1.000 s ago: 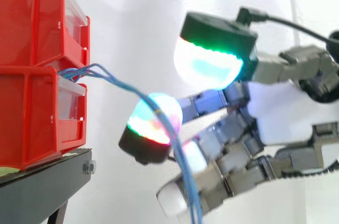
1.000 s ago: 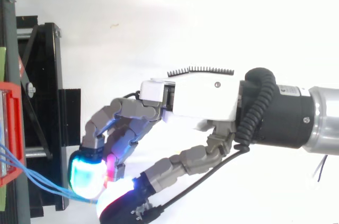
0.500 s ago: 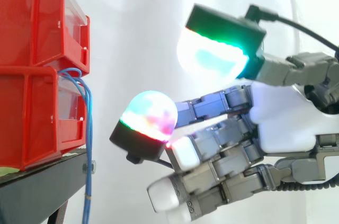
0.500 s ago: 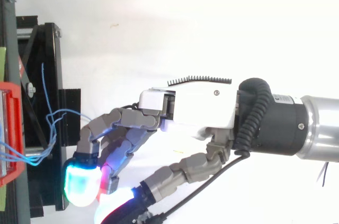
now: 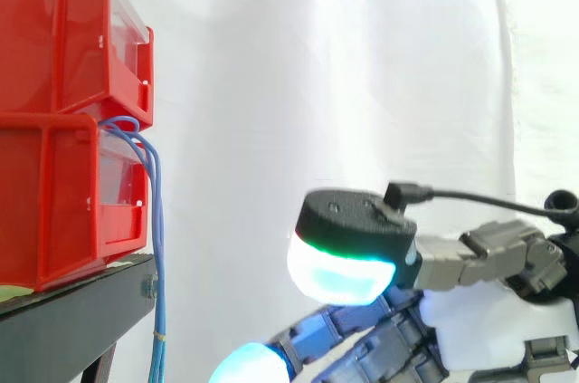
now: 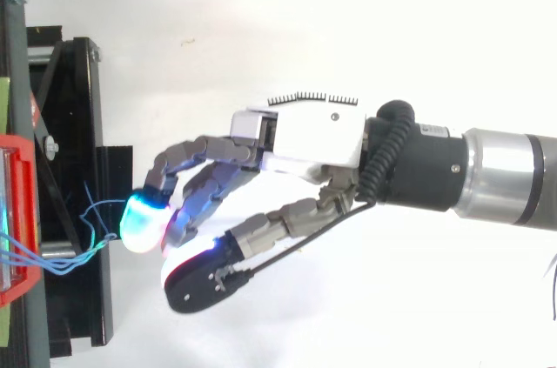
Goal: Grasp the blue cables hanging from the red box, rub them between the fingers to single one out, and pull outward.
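Since a second ago the blue cables point(image 5: 158, 256) have slipped out of my grasp and swung back. They now loop out of the gap between the upper red bin point(image 5: 54, 30) and the lower red bin point(image 5: 54, 202), then drop straight down past the lower bin's front and the edge of the black stand point(image 5: 72, 311). From above, their loose loops lie just on the stand's side of my fingertips point(image 6: 144, 220); from the side they hang apart from them. My hand point(image 6: 305, 137) has sunk lower and holds nothing, its fingers loosely bent and only a small gap from the thumb. The thumb pad point(image 5: 344, 270) glows cyan-white before the white curtain point(image 5: 317, 66).
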Robot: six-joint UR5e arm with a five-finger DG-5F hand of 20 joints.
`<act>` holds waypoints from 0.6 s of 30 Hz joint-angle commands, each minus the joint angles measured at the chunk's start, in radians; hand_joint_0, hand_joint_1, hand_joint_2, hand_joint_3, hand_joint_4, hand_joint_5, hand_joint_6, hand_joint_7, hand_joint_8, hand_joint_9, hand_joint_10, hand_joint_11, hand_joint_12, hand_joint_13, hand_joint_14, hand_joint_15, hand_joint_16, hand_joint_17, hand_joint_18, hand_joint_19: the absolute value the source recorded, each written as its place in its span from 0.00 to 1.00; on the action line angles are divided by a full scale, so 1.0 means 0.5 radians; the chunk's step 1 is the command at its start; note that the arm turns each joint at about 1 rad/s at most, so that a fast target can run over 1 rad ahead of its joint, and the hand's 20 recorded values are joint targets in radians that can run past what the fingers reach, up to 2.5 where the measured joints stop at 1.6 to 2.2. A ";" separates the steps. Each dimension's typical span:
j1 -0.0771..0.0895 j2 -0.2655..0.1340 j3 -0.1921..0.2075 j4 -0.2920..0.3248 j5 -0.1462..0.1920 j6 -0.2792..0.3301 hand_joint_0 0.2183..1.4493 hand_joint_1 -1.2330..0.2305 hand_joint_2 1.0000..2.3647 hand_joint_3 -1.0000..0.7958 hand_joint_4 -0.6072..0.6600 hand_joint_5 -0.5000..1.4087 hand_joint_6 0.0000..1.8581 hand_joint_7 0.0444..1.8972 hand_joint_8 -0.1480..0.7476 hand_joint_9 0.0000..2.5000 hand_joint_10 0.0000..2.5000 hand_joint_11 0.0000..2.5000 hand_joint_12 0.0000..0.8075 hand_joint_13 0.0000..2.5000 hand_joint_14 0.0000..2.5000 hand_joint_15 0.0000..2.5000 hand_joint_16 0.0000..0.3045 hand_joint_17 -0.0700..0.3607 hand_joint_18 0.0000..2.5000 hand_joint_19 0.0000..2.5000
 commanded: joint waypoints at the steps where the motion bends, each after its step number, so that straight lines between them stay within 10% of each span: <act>1: -0.037 -0.001 0.000 -0.144 -0.002 -0.143 0.21 0.37 0.00 0.30 0.79 0.19 0.27 0.38 0.52 0.30 0.00 0.08 0.48 0.21 0.00 0.11 0.17 0.44 0.16 0.17; 8: -0.089 -0.001 0.000 -0.202 0.001 -0.290 0.19 0.37 0.00 0.29 0.77 0.18 0.27 0.36 0.49 0.22 0.00 0.03 0.49 0.03 0.00 0.03 0.19 0.46 0.00 0.08; 18: -0.052 -0.056 0.000 0.691 0.068 -0.676 0.21 0.33 0.00 0.29 0.77 0.19 0.27 0.37 0.48 0.21 0.00 0.04 0.48 0.02 0.00 0.03 0.19 0.46 0.00 0.07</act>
